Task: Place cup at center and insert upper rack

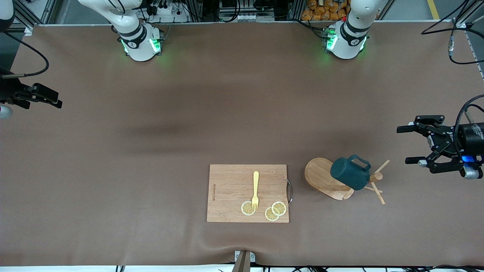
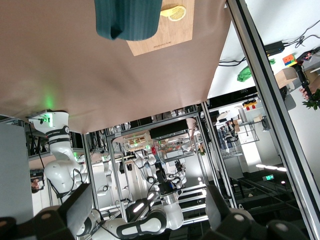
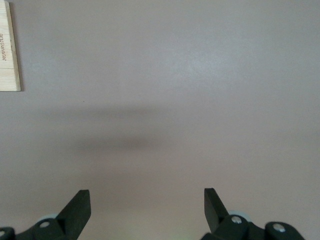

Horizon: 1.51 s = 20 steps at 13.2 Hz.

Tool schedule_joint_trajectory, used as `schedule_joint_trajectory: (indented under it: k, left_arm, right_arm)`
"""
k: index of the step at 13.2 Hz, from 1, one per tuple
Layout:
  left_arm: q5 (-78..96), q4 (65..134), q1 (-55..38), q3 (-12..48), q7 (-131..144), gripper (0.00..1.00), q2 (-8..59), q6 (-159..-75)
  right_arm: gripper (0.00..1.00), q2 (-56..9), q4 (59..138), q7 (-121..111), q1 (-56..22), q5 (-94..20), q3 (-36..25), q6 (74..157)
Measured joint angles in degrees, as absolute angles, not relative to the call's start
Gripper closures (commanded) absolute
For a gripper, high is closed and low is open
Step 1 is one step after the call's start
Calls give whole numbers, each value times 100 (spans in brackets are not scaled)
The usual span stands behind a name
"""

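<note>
The rectangular bamboo cutting board (image 1: 247,193) lies on the brown table (image 1: 151,151) near the front camera's edge and serves as the landmark. On it rest a yellow plastic fork (image 1: 255,190) and three round lemon slices (image 1: 271,212).

Just beside the board, toward the left arm's end of the table, the light wooden mug tree with an oval base (image 1: 323,177) stands upright, its post and thin crossing pegs (image 1: 376,181) rising from the base. The small dark teal ribbed mug (image 1: 349,172) hangs on that tree, on one of its pegs, handle turned away from the front camera.

The left gripper (image 1: 412,144) hovers over the table past the mug tree from the board, fingers spread wide and holding nothing.

The right gripper (image 1: 47,97) waits well apart from the board, over the right arm's end of the table, its fingers (image 3: 77,207) also apart and empty.
</note>
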<state>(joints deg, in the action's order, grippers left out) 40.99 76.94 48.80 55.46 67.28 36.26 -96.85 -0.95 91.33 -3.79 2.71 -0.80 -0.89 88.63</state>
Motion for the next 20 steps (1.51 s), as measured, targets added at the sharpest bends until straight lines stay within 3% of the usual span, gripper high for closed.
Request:
schedule_joint_trajectory:
  k: [16,20]
  left_arm:
    - [4099,7651,4991,5759,6903,0,3213,-9536]
    - [4098,7649,4777,5323,6838,0,3044,-9397]
  right_arm:
    - [0,-95,9133,-379,270,-80,-82,8864]
    - [0,-95,9133,-380,268,-80,-76,8843]
